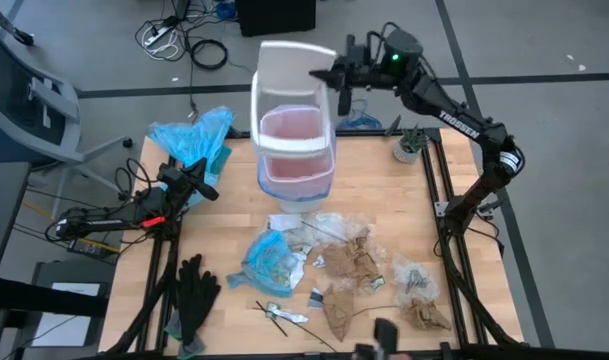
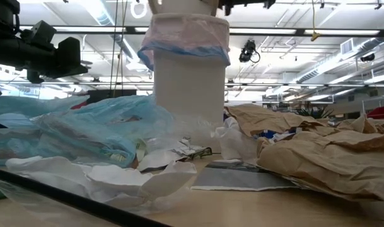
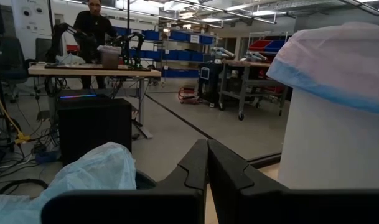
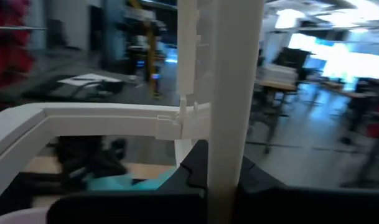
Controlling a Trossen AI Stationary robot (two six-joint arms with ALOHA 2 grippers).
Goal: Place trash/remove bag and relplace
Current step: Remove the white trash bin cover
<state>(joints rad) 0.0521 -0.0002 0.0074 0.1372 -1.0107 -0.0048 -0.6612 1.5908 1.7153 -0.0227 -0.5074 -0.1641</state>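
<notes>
A white bin point(image 1: 296, 170) stands at the table's far middle, lined with the pale pink bag point(image 1: 289, 125), whose rim folds over the bin's top point(image 2: 188, 31). Its white lid point(image 1: 294, 58) is raised toward the far side. My right gripper point(image 1: 342, 85) is shut on the lid's right edge. My left gripper point(image 1: 206, 183) is shut and hovers left of the bin, touching nothing. The trash lies on the near half of the table: brown paper point(image 1: 349, 262), clear film point(image 1: 334, 228), wrappers, and a black utensil point(image 1: 274, 315). My right gripper holds the lid by its right edge point(image 4: 223, 124), pinched between the two fingers. The fingers come roughly level from the table's right side and lie across the white strip. The lid stands raised and tilted back above the bin's open top, clear of its rim.
One light-blue bag point(image 1: 194, 135) lies at the far-left corner by my left gripper, and another point(image 1: 269, 260) among the trash. Black gloves point(image 1: 194, 295) lie at the near left. A small potted plant point(image 1: 409, 145) stands at the far right. A person shows beyond the table point(image 3: 93, 25).
</notes>
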